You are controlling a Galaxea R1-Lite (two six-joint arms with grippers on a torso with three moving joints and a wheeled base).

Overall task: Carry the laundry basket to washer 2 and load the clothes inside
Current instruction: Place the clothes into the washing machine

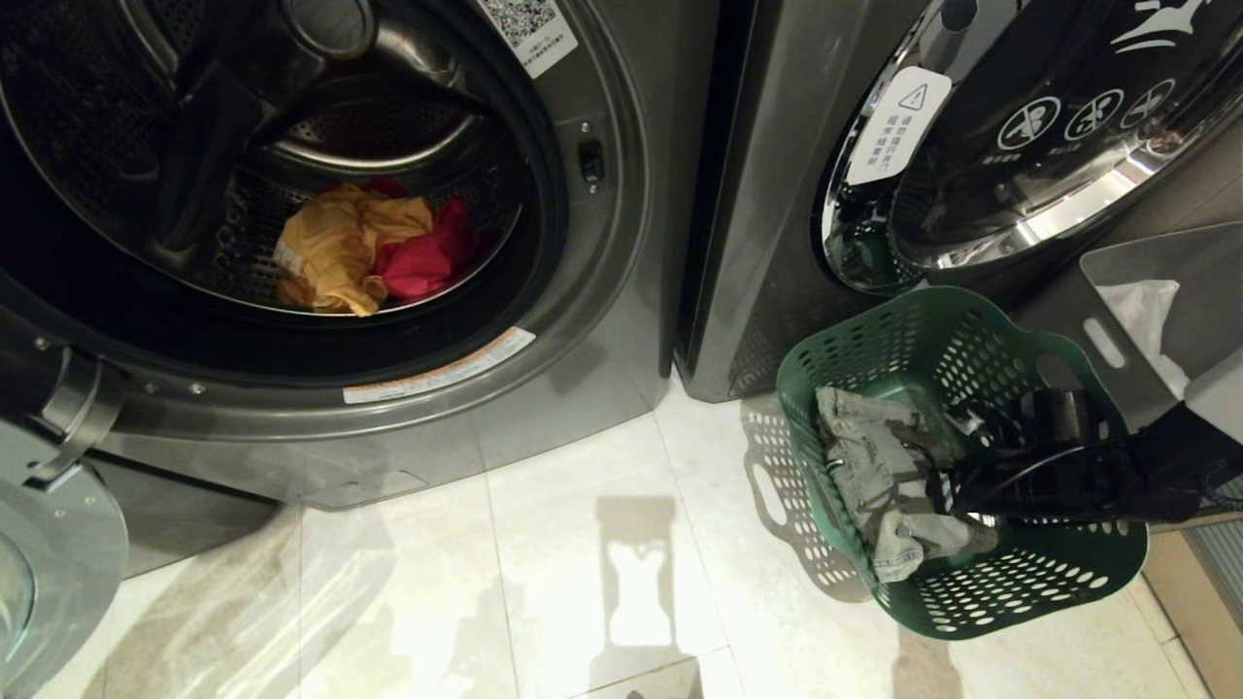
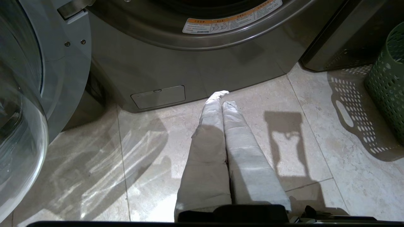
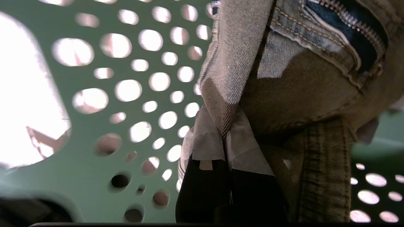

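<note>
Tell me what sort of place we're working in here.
Probably a laundromat or shared laundry room: two front-loading washers side by side, the open washer and a closed neighbour, a QR sticker and a green laundry basket on tiles.

Place: a shared laundry room or laundrette
Machines: two grey front-loading washers [image 1: 621,320] side by side
Stickers: QR code [image 1: 529,29], warning labels [image 1: 898,121]
Floor: pale tiles [image 1: 583,563]
Basket: green laundry basket [image 1: 971,602]

Sunlit pale marble floor tiles [image 1: 583,505]
</note>
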